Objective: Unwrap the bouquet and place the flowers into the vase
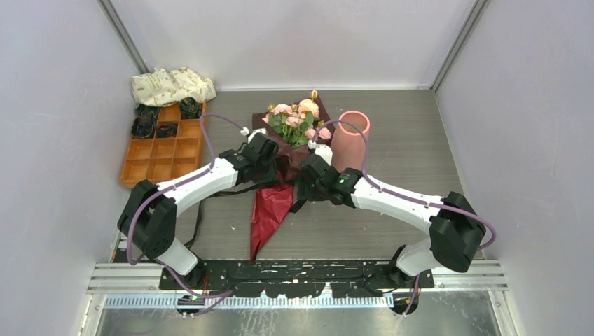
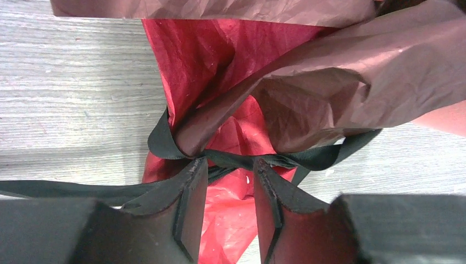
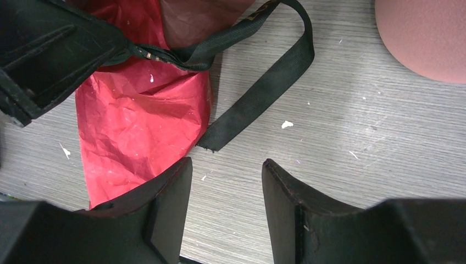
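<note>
My left gripper (image 2: 229, 171), about a third open, has the ribbon knot (image 2: 228, 159) right between its tips, so it is the nearer arm. The bouquet (image 1: 294, 126) lies lengthwise away from me, blooms far. My right gripper (image 3: 226, 176), half-open and empty, hovers just beside it, with the vase (image 1: 349, 136) beyond.

Wrapped bouquet (image 1: 273, 203) lying flat beside the pink vase (image 1: 349, 140).
Pink and peach flowers (image 1: 298, 117) poke out of crinkly dark red paper tied with a black ribbon (image 2: 231, 159); the vase stands upright.

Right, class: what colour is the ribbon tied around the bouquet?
The ribbon is black, clearest in the left wrist view.
</note>
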### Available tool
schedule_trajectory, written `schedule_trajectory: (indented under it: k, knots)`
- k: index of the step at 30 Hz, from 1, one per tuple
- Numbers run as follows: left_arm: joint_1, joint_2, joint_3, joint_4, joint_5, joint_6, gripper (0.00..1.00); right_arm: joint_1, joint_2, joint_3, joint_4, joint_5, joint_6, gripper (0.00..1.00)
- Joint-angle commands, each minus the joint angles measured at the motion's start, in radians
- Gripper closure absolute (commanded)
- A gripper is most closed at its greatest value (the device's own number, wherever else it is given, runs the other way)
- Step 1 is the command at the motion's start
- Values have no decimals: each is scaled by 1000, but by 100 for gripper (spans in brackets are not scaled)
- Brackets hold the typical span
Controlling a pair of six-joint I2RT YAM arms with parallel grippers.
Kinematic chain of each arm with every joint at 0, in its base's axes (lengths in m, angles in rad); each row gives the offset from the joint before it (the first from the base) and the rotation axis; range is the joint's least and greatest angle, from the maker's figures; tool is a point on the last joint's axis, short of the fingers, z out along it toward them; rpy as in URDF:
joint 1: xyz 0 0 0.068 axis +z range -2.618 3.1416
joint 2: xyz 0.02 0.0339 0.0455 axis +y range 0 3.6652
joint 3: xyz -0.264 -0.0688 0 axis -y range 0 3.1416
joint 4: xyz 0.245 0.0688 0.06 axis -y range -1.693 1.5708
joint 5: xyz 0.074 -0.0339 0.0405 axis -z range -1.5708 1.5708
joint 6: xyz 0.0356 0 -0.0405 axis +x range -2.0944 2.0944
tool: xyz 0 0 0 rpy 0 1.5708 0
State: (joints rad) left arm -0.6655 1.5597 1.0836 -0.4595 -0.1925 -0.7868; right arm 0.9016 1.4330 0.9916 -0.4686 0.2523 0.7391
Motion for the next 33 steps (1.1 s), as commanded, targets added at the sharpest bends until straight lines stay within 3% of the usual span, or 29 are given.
schedule_trajectory:
  k: [1, 7, 13, 16, 24, 33]
  knots:
    - [2, 22, 0, 47, -3, -16, 65, 6, -42, 1, 47, 7, 17, 45]
    - [2, 70, 27, 47, -27, -11, 73, 7, -40, -5, 53, 1, 20, 45]
    - [2, 97, 48, 66, -16, -11, 100, 6, -38, -16, 66, -8, 23, 45]
    - [1, 63, 35, 60, -19, -19, 100, 7, -38, -19, 67, -8, 26, 45]
    - [0, -225, -28, 1, 15, -17, 100, 8, -17, -22, 100, -19, 27, 45]
    - [0, -439, -106, -90, -49, -6, 100, 11, 54, 59, 142, -40, -3, 49]
